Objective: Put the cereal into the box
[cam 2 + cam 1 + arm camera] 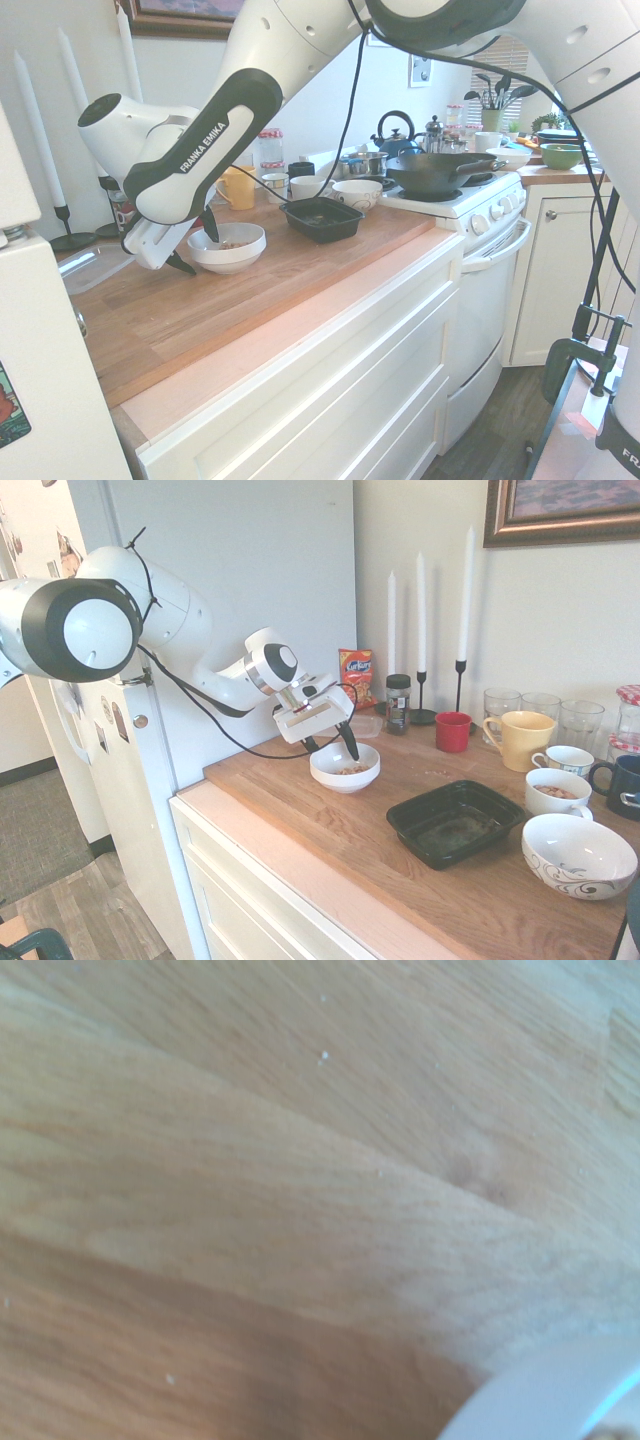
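A small heap of tan cereal [351, 770] lies in a white bowl [340, 777] on the wooden counter, and the cereal [236, 243] shows in the second exterior view too. My gripper [333, 750] is open and tilted down over the bowl's left side. One dark finger hangs over the inside of the bowl [240, 262] and the other is just outside its rim. Nothing is held. The black box [455, 823] sits apart to the right and looks empty. In the wrist view only bare wood and a sliver of the bowl's rim [560, 1400] show.
Past the box [322, 218] stand a patterned bowl [578, 855], white cups [557, 791], a yellow mug [522, 737] and a red cup [452, 731]. Candles [421, 630], a spice jar [398, 702] and an orange snack bag [356, 675] line the wall. A stove with a wok [440, 172] adjoins the counter.
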You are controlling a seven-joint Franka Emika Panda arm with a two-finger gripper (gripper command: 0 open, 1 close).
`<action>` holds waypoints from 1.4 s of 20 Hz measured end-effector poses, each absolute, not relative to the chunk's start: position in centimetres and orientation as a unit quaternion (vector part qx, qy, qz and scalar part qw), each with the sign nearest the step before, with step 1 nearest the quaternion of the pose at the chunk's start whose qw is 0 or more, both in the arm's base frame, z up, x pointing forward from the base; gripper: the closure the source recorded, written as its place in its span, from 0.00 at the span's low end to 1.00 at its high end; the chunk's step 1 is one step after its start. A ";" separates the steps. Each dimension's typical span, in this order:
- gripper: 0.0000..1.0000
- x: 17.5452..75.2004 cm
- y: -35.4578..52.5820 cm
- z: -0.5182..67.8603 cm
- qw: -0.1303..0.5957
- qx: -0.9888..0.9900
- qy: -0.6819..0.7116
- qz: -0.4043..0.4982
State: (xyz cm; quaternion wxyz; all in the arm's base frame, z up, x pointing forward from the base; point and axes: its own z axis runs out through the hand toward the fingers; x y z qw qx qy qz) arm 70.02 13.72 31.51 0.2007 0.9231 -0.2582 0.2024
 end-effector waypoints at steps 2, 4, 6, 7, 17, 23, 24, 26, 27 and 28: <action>1.00 70.2 13.5 31.5 0.205 0.922 -0.260 0.202; 1.00 70.3 12.9 31.4 0.209 0.920 -0.264 0.201; 1.00 70.4 12.2 31.3 0.213 0.918 -0.268 0.200; 1.00 70.4 12.0 31.2 0.215 0.917 -0.269 0.199; 1.00 70.4 11.8 30.3 0.221 0.917 -0.270 0.193; 1.00 70.3 11.7 30.0 0.224 0.916 -0.273 0.188; 1.00 70.3 11.6 30.0 0.225 0.916 -0.275 0.187; 1.00 70.4 11.4 30.1 0.226 0.915 -0.277 0.187; 1.00 70.4 11.3 30.1 0.227 0.915 -0.278 0.187; 1.00 70.4 11.3 30.1 0.227 0.914 -0.278 0.187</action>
